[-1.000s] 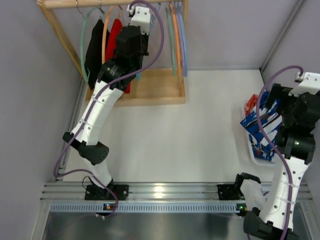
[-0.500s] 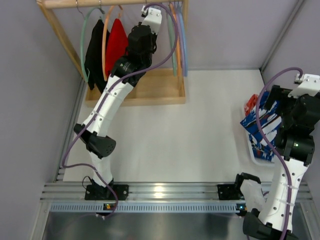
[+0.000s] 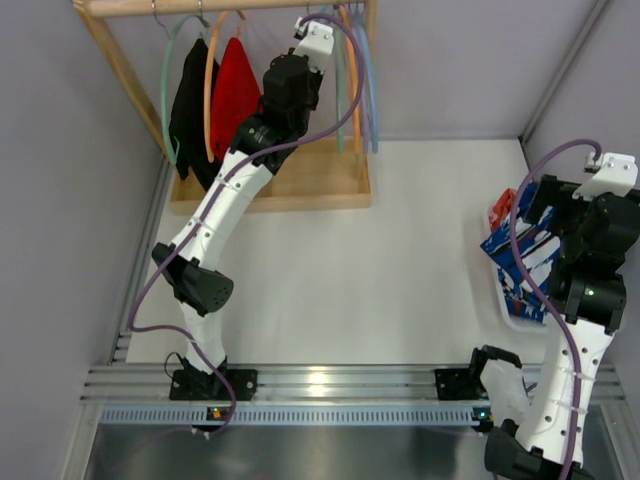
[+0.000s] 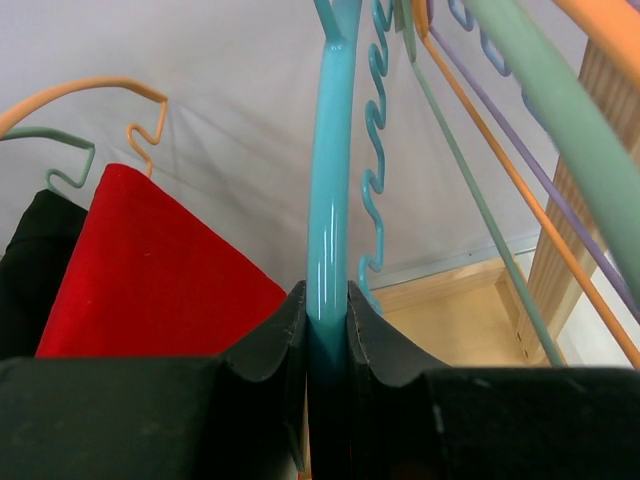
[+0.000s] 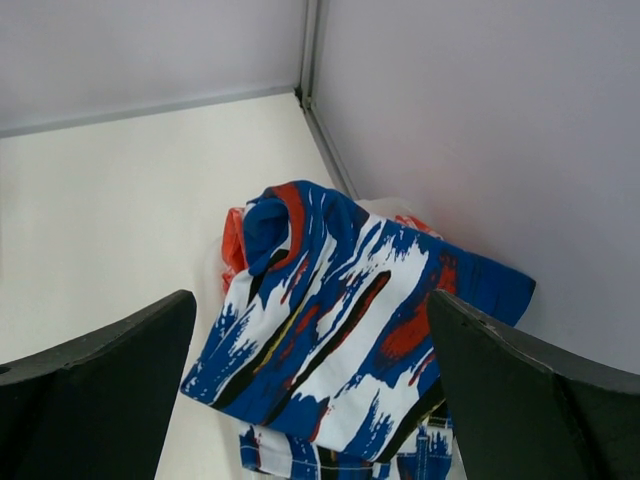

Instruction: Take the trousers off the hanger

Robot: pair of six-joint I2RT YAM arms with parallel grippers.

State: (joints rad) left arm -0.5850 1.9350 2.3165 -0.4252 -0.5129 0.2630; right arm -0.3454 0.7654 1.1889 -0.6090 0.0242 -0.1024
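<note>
The left arm's jaws (image 4: 327, 300) were pinching the thick straight bar of the thin light-blue plastic hanger (image 4: 331, 150), one black finger (image 4: 270, 345) pressed against each side of it. The hanger's wavy bar ran just to the right of the pinched part. It hung among other thin hangers on the wooden rack (image 3: 300, 185) at the far left of the white surface (image 3: 400, 260), with a pale green hanger (image 4: 560, 120) crossing close on its right. To its left hung a plain red garment (image 4: 150, 270) on an orange hanger (image 4: 90, 90), and beside that a black garment (image 4: 30, 270).

The small blue trousers with white and red patches (image 5: 340, 320) lay crumpled at the far right edge of the surface, against the grey wall and well apart from the hanger. Something orange-red showed beneath their far side. The right arm's jaws (image 5: 310, 300) were spread wide above the trousers, holding nothing and not touching the fabric.
</note>
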